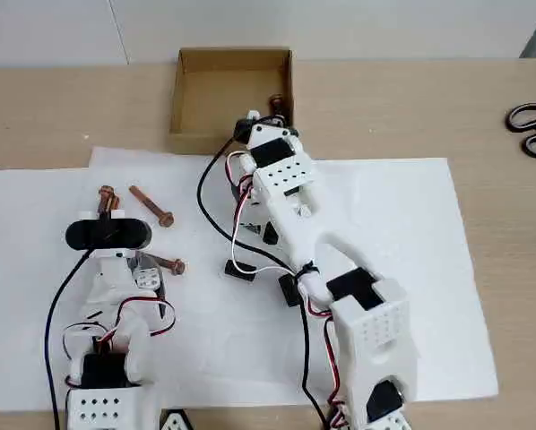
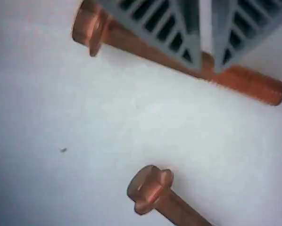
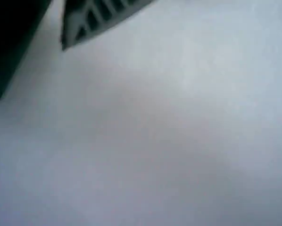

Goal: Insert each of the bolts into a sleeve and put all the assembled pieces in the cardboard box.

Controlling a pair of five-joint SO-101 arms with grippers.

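Where the high view looks down, white paper (image 1: pixel 384 233) covers the counter (image 1: pixel 53 107), and the cardboard box (image 1: pixel 187 98) sits at the paper's far edge. My right end effector (image 1: pixel 268 115) is at the box's right wall; I cannot tell its state. A small black sleeve (image 1: pixel 239 269) lies on the paper between my arms. Beside my left arm (image 1: pixel 116 296) lie an upper bolt (image 1: pixel 151 206) and a lower bolt (image 1: pixel 167 262).

In the left wrist view, my left end effector (image 2: pixel 208 62) is pinching the held bolt (image 2: pixel 244 80) across its copper shank, with a neighbouring bolt (image 2: pixel 153 190) lying near.

In the right wrist view, blurred white paper shows beside a dark shape (image 3: pixel 9 42).
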